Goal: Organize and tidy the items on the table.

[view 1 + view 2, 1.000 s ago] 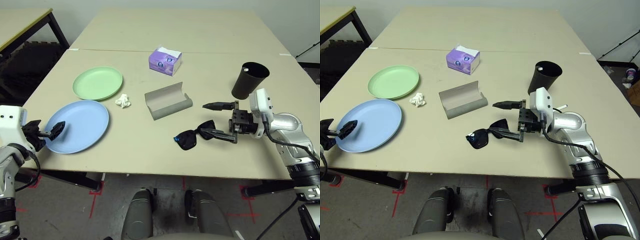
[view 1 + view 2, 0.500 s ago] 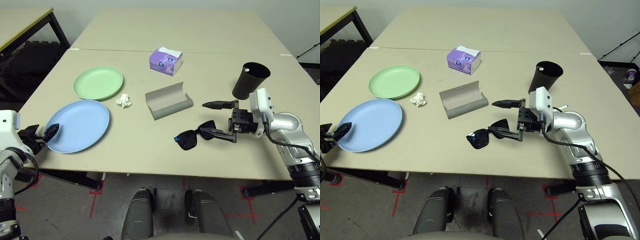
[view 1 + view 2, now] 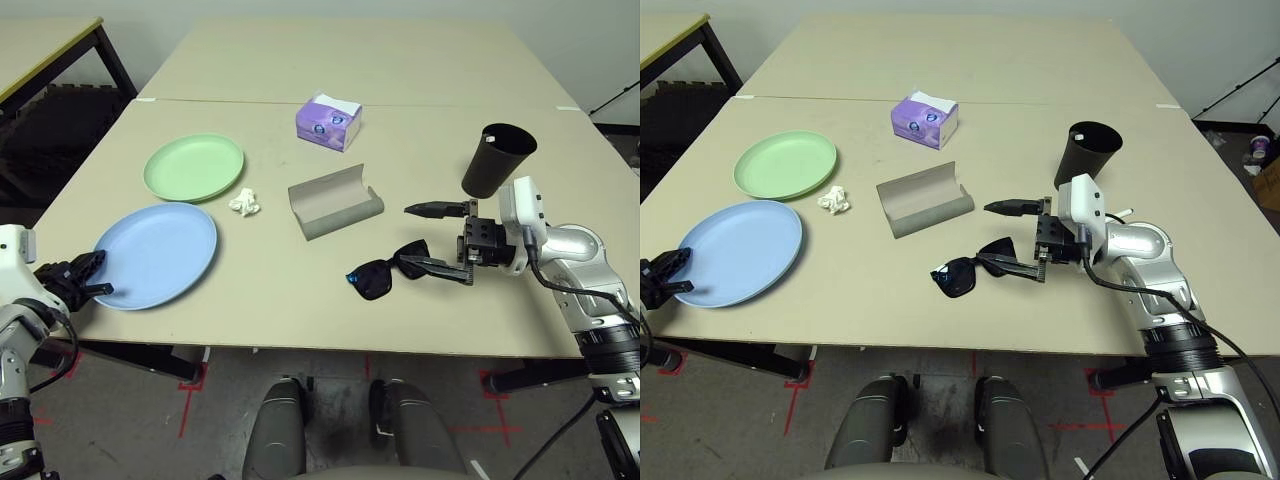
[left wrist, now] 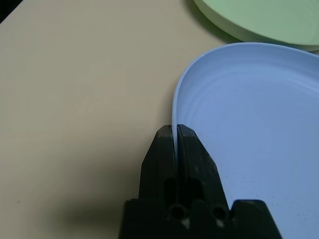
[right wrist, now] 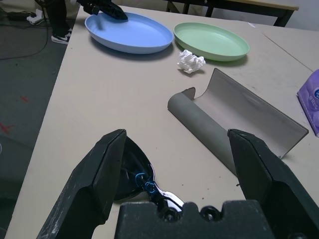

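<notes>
Blue plate [image 3: 157, 255] lies at the table's [image 3: 300, 310] near left corner, its thin rim pinched between the pressed-together fingers of the left gripper [image 4: 175, 133]. It looks light, stiff and smooth, so an edge pinch may slip or let it tip; a deeper bite seems safer. Just beyond sits the green plate [image 3: 194, 166]. Right gripper [image 5: 174, 149] hangs spread wide over the black sunglasses [image 3: 385, 274].

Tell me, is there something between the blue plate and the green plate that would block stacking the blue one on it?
Nothing visible does. The left gripper is shut on the blue plate at its left rim, and the green plate lies just beyond it with bare table between. The crumpled tissue sits off to the side.
</notes>
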